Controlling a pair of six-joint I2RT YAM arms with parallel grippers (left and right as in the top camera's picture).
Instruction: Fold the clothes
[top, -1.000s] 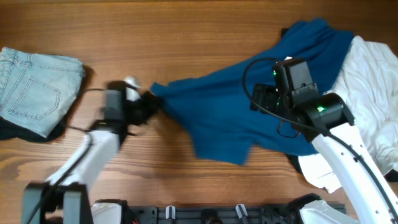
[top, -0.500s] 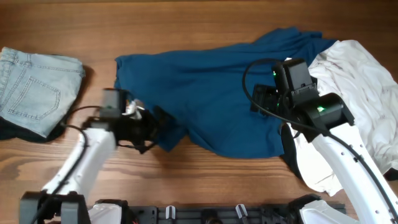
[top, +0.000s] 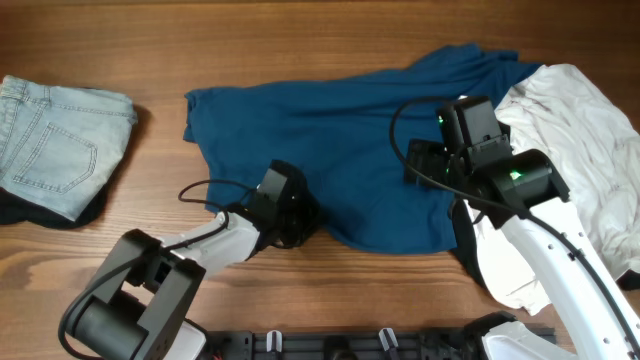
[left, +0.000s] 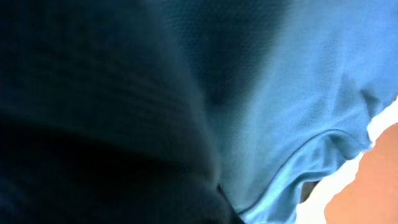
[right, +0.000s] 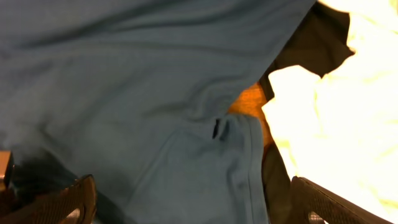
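From overhead, the blue shirt (top: 350, 130) lies spread across the middle of the table (top: 300, 30), its right side overlapping the white garment (top: 580, 140). The folded denim shorts (top: 55, 140) sit well apart at the far left, on something dark. The left gripper (top: 290, 215) rests on the shirt's lower edge, and from here I cannot tell how its jaws stand. The right gripper (top: 418, 165) hovers over the shirt's right half.

The left wrist view is almost all blue shirt (left: 280, 93) pressed close to the lens, with a hem curving along the lower right and a sliver of table (left: 376, 193) beyond it. No fingers show, so whether this gripper holds cloth stays unknown.

In the right wrist view the fingers (right: 71, 199) sit wide apart at the bottom corners. The right gripper (right: 191, 190) is spread and grips nothing, with the blue shirt (right: 124, 93) below it and the white garment (right: 336, 112) just beside.

The likely trouble is the overlap at the right. A pinch taken there could catch white cloth along with blue and drag both into the fold. The left gripper is buried in fabric, so it may also bunch the hem rather than lift a clean edge.

A second ago the shirt was stretched into a narrow point towards the left arm — half a second ago it was already flat, with that arm further left. The left arm has since reached in to the lower edge, and the right arm has not moved.
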